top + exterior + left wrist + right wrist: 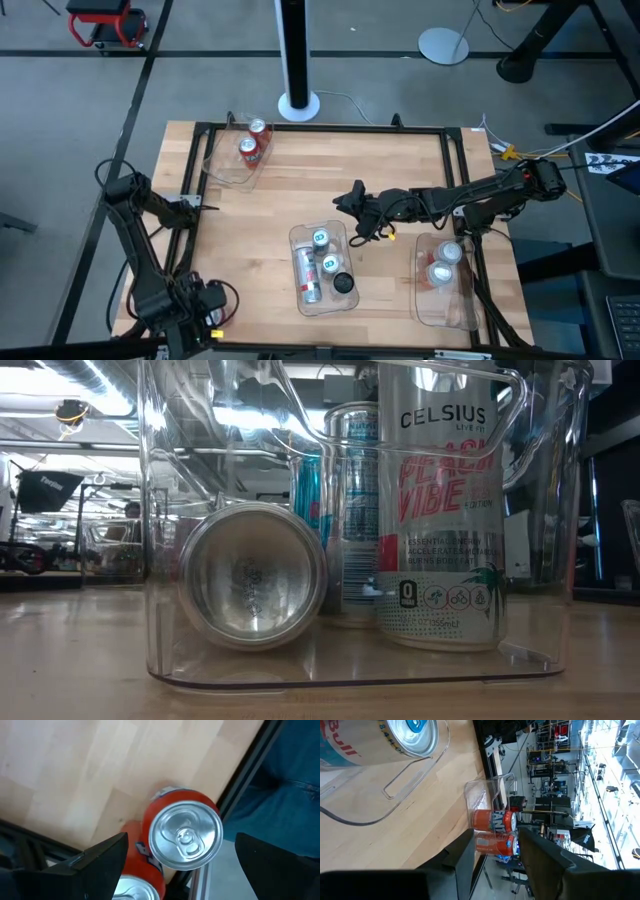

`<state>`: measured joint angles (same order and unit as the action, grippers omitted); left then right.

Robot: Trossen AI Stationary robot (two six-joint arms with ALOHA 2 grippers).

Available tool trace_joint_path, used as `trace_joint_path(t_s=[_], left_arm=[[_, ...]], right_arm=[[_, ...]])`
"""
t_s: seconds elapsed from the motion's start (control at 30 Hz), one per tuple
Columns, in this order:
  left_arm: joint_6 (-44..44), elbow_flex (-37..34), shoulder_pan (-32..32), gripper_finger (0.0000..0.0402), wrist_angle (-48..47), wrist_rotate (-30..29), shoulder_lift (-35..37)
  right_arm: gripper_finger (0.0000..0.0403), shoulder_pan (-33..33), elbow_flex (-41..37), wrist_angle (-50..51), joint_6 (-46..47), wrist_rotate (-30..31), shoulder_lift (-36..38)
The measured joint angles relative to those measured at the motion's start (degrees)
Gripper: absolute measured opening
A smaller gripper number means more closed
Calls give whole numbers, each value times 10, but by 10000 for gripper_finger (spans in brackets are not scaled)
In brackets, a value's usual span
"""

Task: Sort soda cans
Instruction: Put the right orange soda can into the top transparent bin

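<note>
— Soda cans (322, 262) are crowded into the middle bin (325, 311) on the desk (300, 180). Two red ones (250, 147) are kept in the far-left bin, and two silver-topped ones (443, 262) in the right-hand bin. Where is trouble to be expected?

— In the middle bin. One can (250, 575) is lying on its side against the upright ones, with the tall white can (440, 510) close beside them. If the lying can is nudged, it could roll. If an upright can is pulled out at an angle, its neighbours could be tipped over.

— And how are the claws placed?

— The right claw (350, 203) is held just beyond the middle bin. Its jaws are partly parted and nothing is gripped. With so narrow a gap, a can might be struck on its rim rather than straddled. The clear bin wall could also be clipped, and the bin would then be shoved across the desk.

— The left claw (195, 206)?

— It is moving over the near-left part of the desk, spread wide and empty, facing the red cans. No risk is seen there unless it is driven forward into them.
</note>
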<state>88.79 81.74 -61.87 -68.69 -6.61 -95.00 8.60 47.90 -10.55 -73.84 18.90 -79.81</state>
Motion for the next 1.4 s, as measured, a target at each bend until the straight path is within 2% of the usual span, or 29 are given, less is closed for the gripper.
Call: trace_joint_path(t_s=[0.37,0.93,1.13,1.33,1.4], left_arm=[[7,-36,-9,354,29,-3,0],[-7,-130,-9,354,161,-16,0],[12,-151,-3,353,174,-15,0],[23,-151,16,306,181,8,0],[20,-151,23,306,182,14,0]], right_arm=[[154,0,0,0,0,0,0],[154,0,0,0,0,0,0],[154,0,0,0,0,0,0],[154,0,0,0,0,0,0],[154,0,0,0,0,0,0]])
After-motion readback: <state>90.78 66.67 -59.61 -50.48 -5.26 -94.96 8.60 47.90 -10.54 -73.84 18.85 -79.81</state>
